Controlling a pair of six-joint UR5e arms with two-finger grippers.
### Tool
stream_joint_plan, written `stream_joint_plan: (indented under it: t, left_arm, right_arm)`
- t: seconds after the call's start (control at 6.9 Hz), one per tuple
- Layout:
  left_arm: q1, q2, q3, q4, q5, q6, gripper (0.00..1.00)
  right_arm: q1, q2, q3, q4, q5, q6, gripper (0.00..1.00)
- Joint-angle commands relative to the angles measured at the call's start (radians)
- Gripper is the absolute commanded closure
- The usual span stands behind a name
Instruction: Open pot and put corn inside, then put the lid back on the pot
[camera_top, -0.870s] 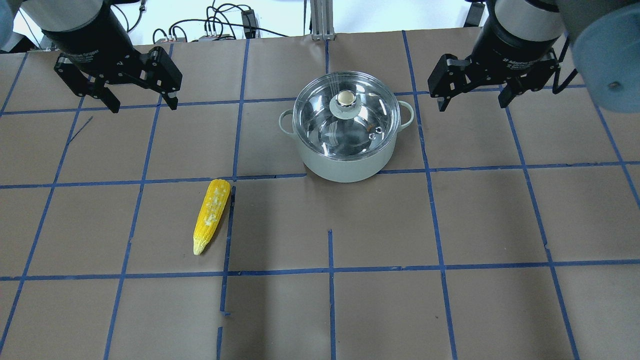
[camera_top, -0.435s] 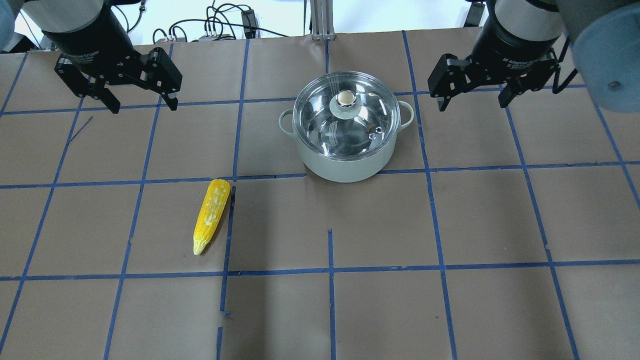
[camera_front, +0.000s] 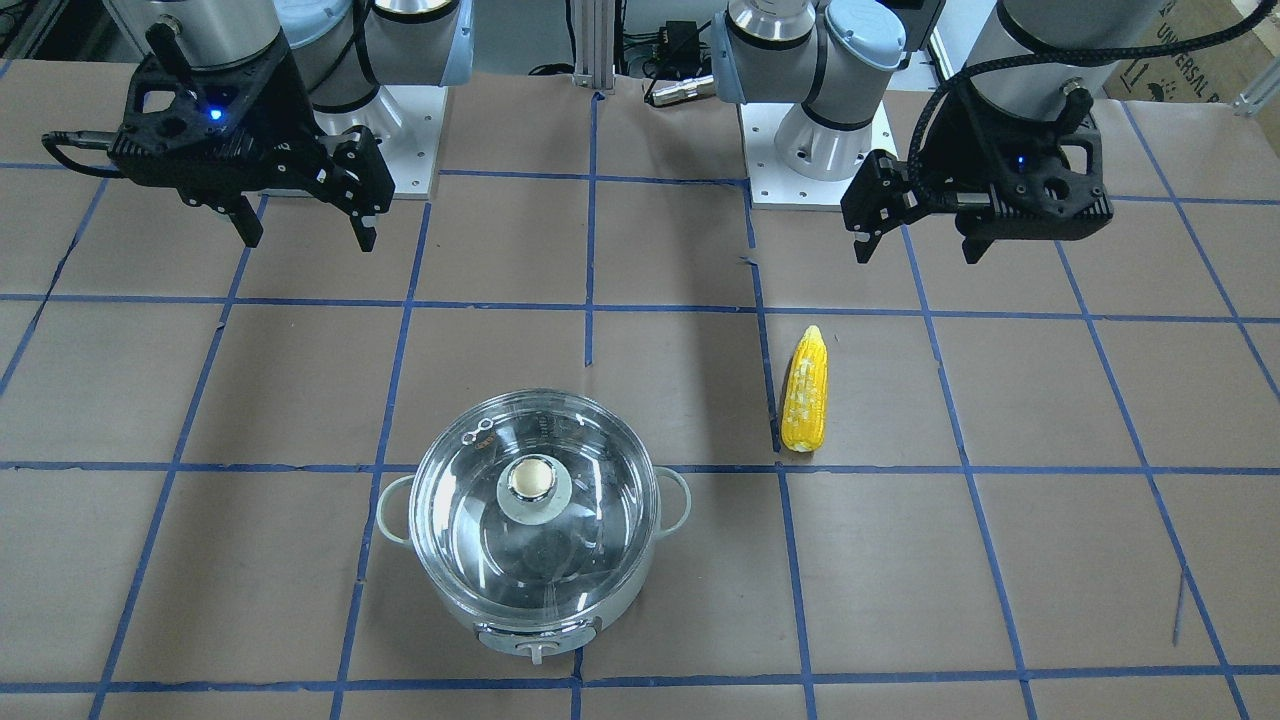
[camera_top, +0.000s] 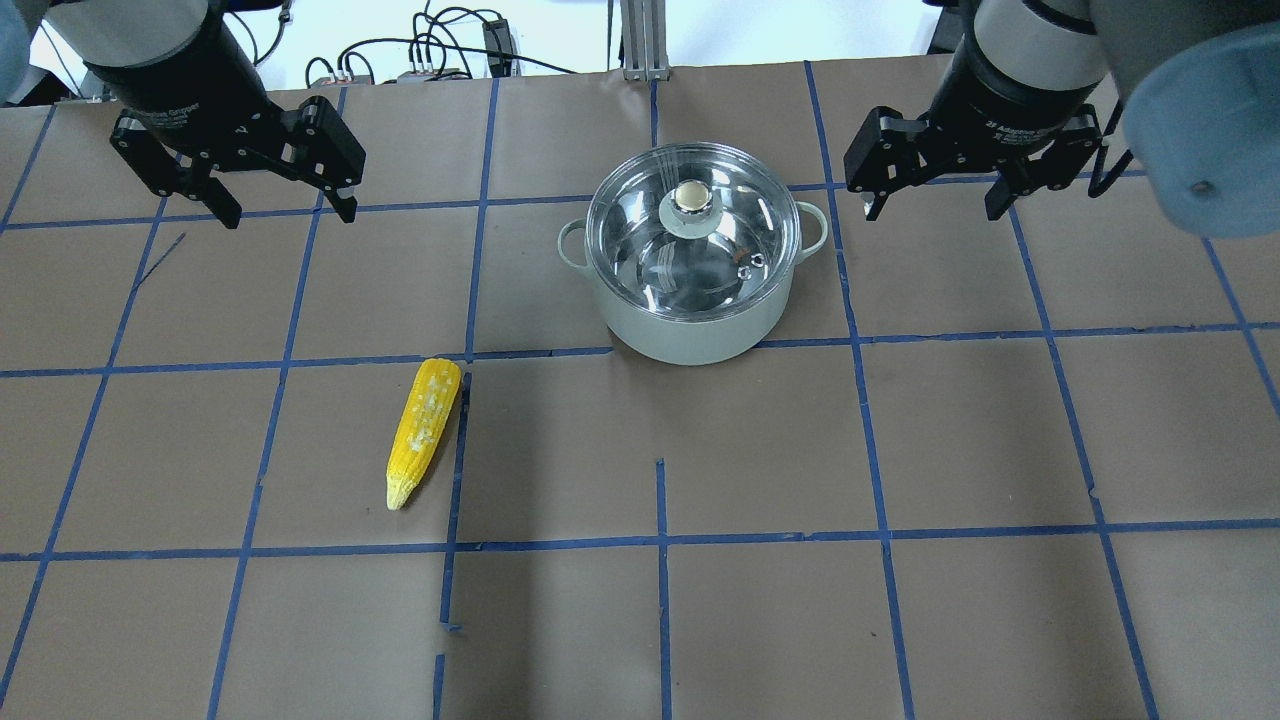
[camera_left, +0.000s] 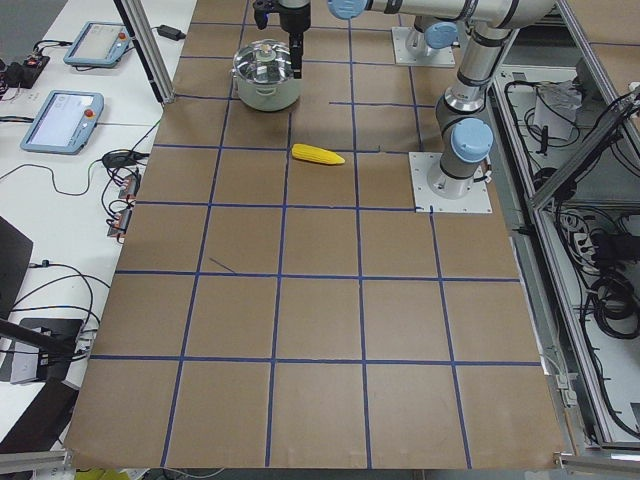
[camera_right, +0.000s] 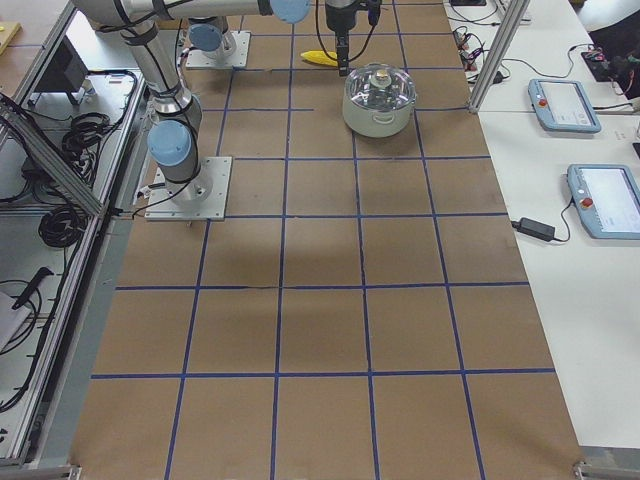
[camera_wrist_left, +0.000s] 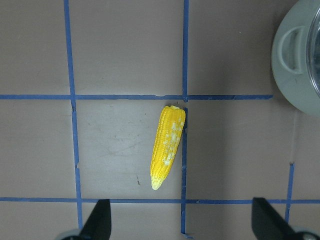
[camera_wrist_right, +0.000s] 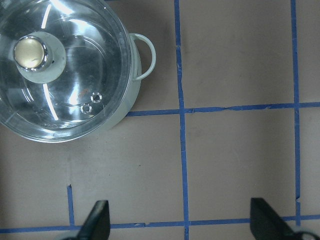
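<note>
Glass domed lid (camera_top: 692, 232) seated on steel-lined pot (camera_top: 690, 330); tapered corn (camera_top: 424, 432) apart.

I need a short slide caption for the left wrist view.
Toy corn cob lying on the gridded table, pot at the frame edge.

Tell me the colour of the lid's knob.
Pale grey knob with a light tan top, clearest in the right wrist view.

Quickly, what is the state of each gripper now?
Left gripper: open, holding nothing.
Right gripper: open, holding nothing.
</note>
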Motion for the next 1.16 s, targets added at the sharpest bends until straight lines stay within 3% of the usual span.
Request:
stream_joint_plan:
  t: [0.0, 0.29, 0.72, 1.01]
  left_arm:
    - [0.000, 0.013, -0.003, 0.000, -0.001, -0.001, 0.00]
    - [0.000, 0.007, -0.003, 0.001, -0.004, -0.001, 0.00]
    - [0.000, 0.006, -0.003, 0.001, -0.002, -0.001, 0.00]
    - [0.000, 0.012, -0.005, 0.000, -0.001, -0.001, 0.00]
  right_arm:
    - [0.045, 0.057, 0.033, -0.127, 0.001, 0.006, 0.01]
    - [0.157, 0.215, -0.019, -0.217, 0.006, 0.009, 0.01]
    - [0.208, 0.467, -0.247, -0.233, -0.003, 0.058, 0.02]
    - [0.208, 0.535, -0.302, -0.236, -0.005, 0.058, 0.05]
